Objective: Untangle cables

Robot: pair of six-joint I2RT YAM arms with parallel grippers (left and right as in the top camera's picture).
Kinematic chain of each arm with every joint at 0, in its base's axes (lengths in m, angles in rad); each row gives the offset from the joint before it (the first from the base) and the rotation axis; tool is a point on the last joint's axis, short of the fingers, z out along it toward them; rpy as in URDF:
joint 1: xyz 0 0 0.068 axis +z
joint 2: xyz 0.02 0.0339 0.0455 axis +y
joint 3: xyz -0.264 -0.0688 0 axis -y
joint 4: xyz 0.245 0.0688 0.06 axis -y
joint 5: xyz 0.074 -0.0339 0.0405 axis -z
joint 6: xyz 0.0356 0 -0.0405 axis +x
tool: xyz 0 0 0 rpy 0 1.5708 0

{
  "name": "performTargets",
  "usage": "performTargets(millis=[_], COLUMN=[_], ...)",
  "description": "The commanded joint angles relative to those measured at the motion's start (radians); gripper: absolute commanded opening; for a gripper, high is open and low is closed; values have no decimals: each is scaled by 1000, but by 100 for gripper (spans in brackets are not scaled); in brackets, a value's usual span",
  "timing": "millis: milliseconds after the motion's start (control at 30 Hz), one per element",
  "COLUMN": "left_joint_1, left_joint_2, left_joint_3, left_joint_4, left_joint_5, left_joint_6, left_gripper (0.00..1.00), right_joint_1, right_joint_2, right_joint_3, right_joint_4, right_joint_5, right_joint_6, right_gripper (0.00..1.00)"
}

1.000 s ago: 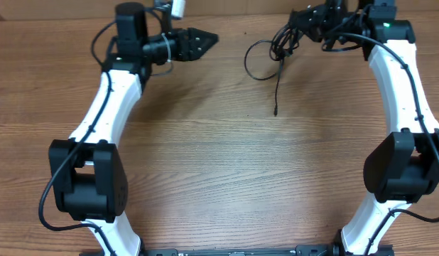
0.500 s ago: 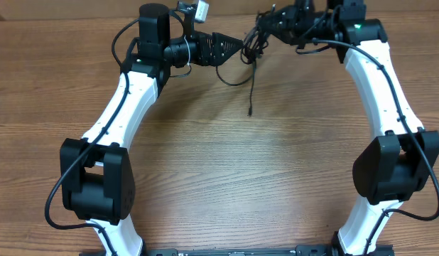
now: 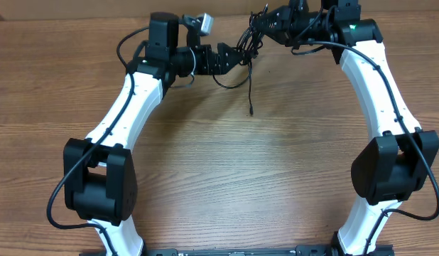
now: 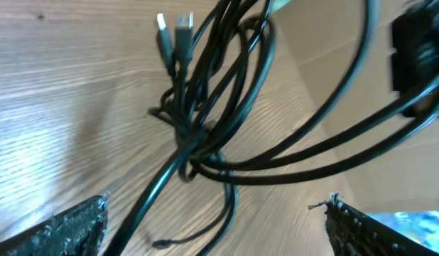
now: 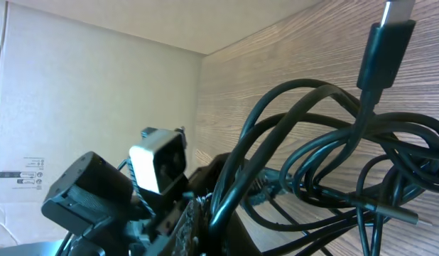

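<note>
The cables (image 3: 248,44) are a knotted bunch of thin black cords hanging above the far edge of the table. One loose end (image 3: 252,112) trails down toward the wood. My right gripper (image 3: 266,23) is shut on the top of the bunch; its view shows the cords (image 5: 326,167) pinched at the right gripper (image 5: 230,213). My left gripper (image 3: 239,56) stands open just left of the bunch. In its view the knot (image 4: 198,139) hangs just ahead, and strands run down between the wide-apart fingertips (image 4: 77,224) of the left gripper (image 4: 218,213). Two plug ends (image 4: 173,28) point up.
A cardboard wall (image 5: 91,107) stands along the far table edge behind the cables. The left arm's wrist camera (image 5: 157,168) is close to the right gripper. Both white arms (image 3: 127,107) arch inward over the wooden table (image 3: 226,171).
My left gripper has swung right to the bunch and opened wide. The right gripper, still shut on the cables, carried them left toward the table's middle.
</note>
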Motion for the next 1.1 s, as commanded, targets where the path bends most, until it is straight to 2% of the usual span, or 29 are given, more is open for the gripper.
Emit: performTargets(millis=[0,33,100,133,167,233,267,300,367,767,1067], left_joint_1=[-11,-11,-11,-11,-11,-11,-11,-11,-11,4,114], left_joint_2=[-7,-7,-7,-7,-7,-7,-7,-7,-7,-7,-7], left_joint_3=[3,2,2,2,3,3,2,3,2,3,3], left_joint_4=[-12,-13,-16,-16,-16,-16,-16,-17,-20,-79,-208], left_joint_5=[-63,-71,-87,-89,-89,-93,-98,-105,-112,-136,-182], left_joint_6=[60,60,60,60,60,60,60,60,60,89,134], left_gripper=[97,96,80,65,56,29,21,13,5,4,4], right_joint_1=[-4,-4,-4,-4,-4,-4,-4,-4,-4,-30,-121], right_joint_2=[-19,-19,-19,-19,-19,-19,-19,-19,-19,-19,-19], right_joint_3=[8,8,8,8,8,8,8,8,8,8,8], right_joint_4=[15,14,15,15,15,17,18,18,19,25,12], right_joint_5=[-25,-25,-25,-25,-25,-25,-25,-25,-25,-16,-17], right_joint_6=[-1,-1,-1,-1,-1,-1,-1,-1,-1,-2,-6], right_gripper=[4,4,4,4,4,4,4,4,4,4,4])
